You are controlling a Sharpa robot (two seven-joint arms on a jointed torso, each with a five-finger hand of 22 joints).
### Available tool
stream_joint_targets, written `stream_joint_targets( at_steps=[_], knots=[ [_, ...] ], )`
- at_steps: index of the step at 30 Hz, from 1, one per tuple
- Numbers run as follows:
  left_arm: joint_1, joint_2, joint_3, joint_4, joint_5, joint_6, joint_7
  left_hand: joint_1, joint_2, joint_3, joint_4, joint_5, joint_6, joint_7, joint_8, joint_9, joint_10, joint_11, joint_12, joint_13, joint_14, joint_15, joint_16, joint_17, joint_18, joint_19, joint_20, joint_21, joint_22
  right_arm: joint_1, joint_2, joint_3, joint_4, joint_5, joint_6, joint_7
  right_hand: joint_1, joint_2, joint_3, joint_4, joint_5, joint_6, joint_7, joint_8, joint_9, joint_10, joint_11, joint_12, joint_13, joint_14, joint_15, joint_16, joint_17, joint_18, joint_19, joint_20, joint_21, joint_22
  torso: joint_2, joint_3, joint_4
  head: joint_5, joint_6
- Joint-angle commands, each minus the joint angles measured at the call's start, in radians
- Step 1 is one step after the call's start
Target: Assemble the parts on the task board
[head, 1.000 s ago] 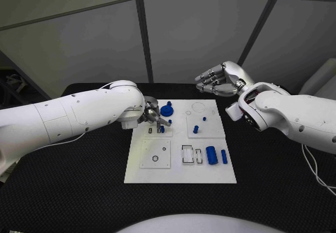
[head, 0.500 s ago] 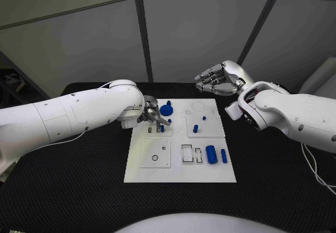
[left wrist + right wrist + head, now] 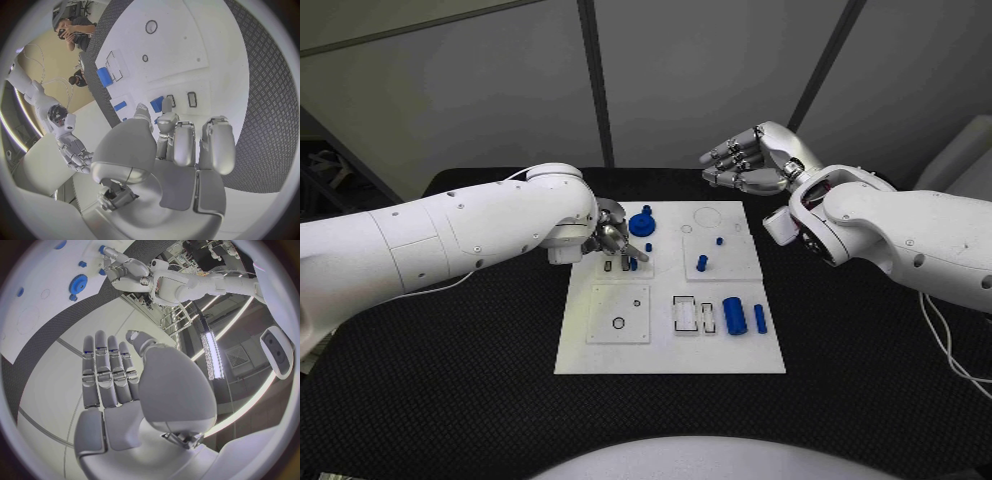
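The white board (image 3: pixel 671 345) lies in the middle of the black desk (image 3: pixel 444 380), with small blue parts spread over it: a gear (image 3: pixel 643 226) near its far edge, short pegs (image 3: pixel 702 266) in the middle, and two cylinders (image 3: pixel 734 318) lying flat toward its right side. The left hand (image 3: pixel 613 240) is down at the board's far left corner, its fingers (image 3: pixel 185 145) curled close around a small blue piece (image 3: pixel 157 104); whether they actually pinch it I cannot tell. The right hand (image 3: pixel 753 160) hangs above the desk beyond the board, fingers loosely bent and holding nothing. These parts look like hard, smooth plastic: light, stiff, and probably slippery. The pegs are best pinched by the sides near the top, and the cylinders across their width.
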Motion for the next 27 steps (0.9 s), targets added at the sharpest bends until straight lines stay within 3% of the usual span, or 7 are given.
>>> stream_joint_targets(
  at_steps=[1,5,6,9,18,27],
  knots=[
    [0.001,0.002,-0.001,-0.001,-0.007,0.033,-0.009,0.011,-0.001,0.022,0.001,-0.003,-0.010,-0.002,0.007,0.008,-0.003,-0.005,-0.002,-0.002,0.051,-0.008,-0.004,0.065,0.000,0.011,-0.002,0.008,0.004,0.002,0.000,0.001,0.002,0.003,0.006,0.002,-0.010,0.004,0.002,-0.005,0.005,-0.003,0.006,-0.006,0.000,-0.003,0.006,-0.005,-0.002,-0.003,0.000,-0.006,-0.002,0.002,0.000,0.008,-0.006,-0.001,0.000,0.0000,0.0000,-0.001,-0.001],
    [0.000,0.003,-0.001,0.000,-0.009,0.027,-0.009,-0.005,-0.043,0.124,0.015,-0.003,-0.017,-0.005,0.017,0.030,0.000,-0.006,-0.001,-0.004,0.051,-0.010,-0.005,0.067,-0.001,0.011,-0.004,0.012,0.013,0.002,0.001,0.001,0.001,0.003,0.006,0.001,-0.009,0.004,0.002,-0.005,0.005,-0.003,0.007,-0.006,0.000,-0.004,0.006,-0.005,-0.002,-0.004,0.000,-0.007,-0.002,0.002,0.000,0.008,-0.007,-0.001,0.000,0.0000,0.0008,-0.001,-0.002],
    [0.000,0.003,-0.001,0.001,-0.009,0.025,-0.009,-0.030,-0.082,0.190,0.017,-0.001,-0.023,-0.005,0.020,0.040,0.001,-0.004,-0.001,-0.005,0.052,-0.010,-0.006,0.068,-0.001,0.010,-0.004,0.014,0.016,0.002,0.001,0.001,0.001,0.003,0.006,0.001,-0.009,0.004,0.002,-0.005,0.005,-0.003,0.007,-0.006,0.000,-0.004,0.006,-0.005,-0.002,-0.004,0.000,-0.007,-0.002,0.002,0.000,0.008,-0.007,-0.001,0.000,0.0000,0.0010,-0.001,-0.002],
    [0.000,0.004,-0.001,0.002,-0.009,0.020,-0.009,-0.057,-0.109,0.279,0.015,-0.004,-0.025,-0.006,0.024,0.054,0.002,-0.006,0.000,-0.006,0.052,-0.010,-0.007,0.070,-0.001,0.010,-0.004,0.015,0.021,0.002,0.002,0.001,0.000,0.003,0.007,0.000,-0.009,0.004,0.002,-0.005,0.005,-0.003,0.007,-0.006,0.000,-0.004,0.006,-0.005,-0.002,-0.004,0.000,-0.007,-0.002,0.002,0.000,0.008,-0.007,-0.001,0.000,-0.0002,0.0008,-0.001,-0.003],
    [0.000,0.005,-0.002,0.001,-0.004,0.002,-0.008,-0.061,-0.130,0.409,0.007,-0.003,-0.030,-0.005,0.026,0.070,0.001,-0.009,-0.003,-0.012,0.053,-0.010,-0.009,0.072,-0.002,0.010,-0.004,0.015,0.026,0.002,0.003,0.001,-0.002,0.001,0.012,-0.002,-0.009,0.004,0.002,-0.005,0.005,-0.003,0.007,-0.006,0.000,-0.004,0.006,-0.005,-0.002,-0.004,0.000,-0.007,-0.002,0.002,0.000,0.008,-0.007,-0.001,0.000,0.0003,0.0000,-0.002,-0.005],
    [0.000,0.006,-0.001,0.000,0.003,-0.006,-0.007,-0.067,-0.138,0.440,0.007,-0.004,-0.031,-0.005,0.026,0.074,-0.001,-0.009,-0.007,-0.017,0.053,-0.010,-0.009,0.072,-0.002,0.010,-0.004,0.015,0.028,0.002,0.003,0.001,-0.003,-0.001,0.014,-0.005,-0.009,0.005,0.003,-0.006,0.006,-0.004,0.007,-0.006,0.000,-0.005,0.007,-0.005,-0.002,-0.004,0.001,-0.007,-0.003,0.002,0.000,0.008,-0.009,-0.003,0.000,0.0003,0.0003,-0.003,-0.005]
  ],
)
